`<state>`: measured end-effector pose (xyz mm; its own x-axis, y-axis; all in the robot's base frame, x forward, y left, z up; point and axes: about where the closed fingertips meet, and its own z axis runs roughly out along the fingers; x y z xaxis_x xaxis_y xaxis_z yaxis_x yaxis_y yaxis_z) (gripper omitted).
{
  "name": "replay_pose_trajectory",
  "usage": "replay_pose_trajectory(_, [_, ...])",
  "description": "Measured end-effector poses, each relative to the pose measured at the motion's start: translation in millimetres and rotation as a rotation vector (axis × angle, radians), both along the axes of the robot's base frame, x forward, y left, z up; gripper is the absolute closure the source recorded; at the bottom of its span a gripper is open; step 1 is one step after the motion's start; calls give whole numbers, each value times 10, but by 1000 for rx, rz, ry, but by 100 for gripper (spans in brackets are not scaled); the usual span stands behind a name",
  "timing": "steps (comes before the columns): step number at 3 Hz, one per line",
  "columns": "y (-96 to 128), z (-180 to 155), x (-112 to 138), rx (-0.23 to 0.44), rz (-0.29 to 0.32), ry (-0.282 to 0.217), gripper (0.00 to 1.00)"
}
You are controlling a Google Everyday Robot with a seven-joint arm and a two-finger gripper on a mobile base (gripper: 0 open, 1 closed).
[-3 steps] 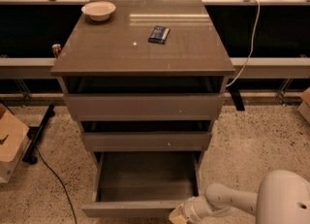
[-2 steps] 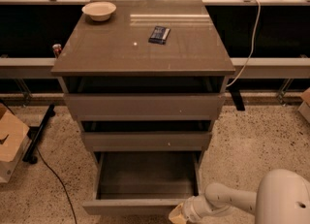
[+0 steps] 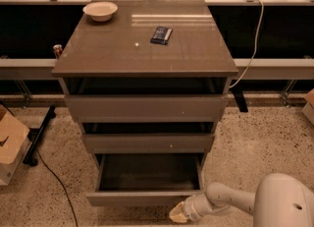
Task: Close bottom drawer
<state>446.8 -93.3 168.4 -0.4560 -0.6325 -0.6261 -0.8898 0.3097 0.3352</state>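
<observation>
Looking empty and stiff, the handleless bottom drawer [image 3: 144,199] should slide lightly under a flat push on its front, beside the near-right gripper [image 3: 179,213], whose opening I cannot tell.

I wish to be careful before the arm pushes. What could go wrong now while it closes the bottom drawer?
1. The gripper is low at the right end of the front of the bottom drawer, not its middle; a push there may twist and jam the drawer.
2. So near the front's lower edge, it could slip under.
3. A hard shove might shake the cabinet and shift the bowl on top.
</observation>
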Motion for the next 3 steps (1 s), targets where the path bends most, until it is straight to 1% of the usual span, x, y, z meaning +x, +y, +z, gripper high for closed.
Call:
replay_pose_trajectory(1, [69, -52, 169, 13, -24, -68, 100])
replay_pose_trajectory(2, [204, -81, 470, 20, -19, -159, 100])
replay_pose_trajectory(3, [247, -71, 592, 24, -18, -195, 100])
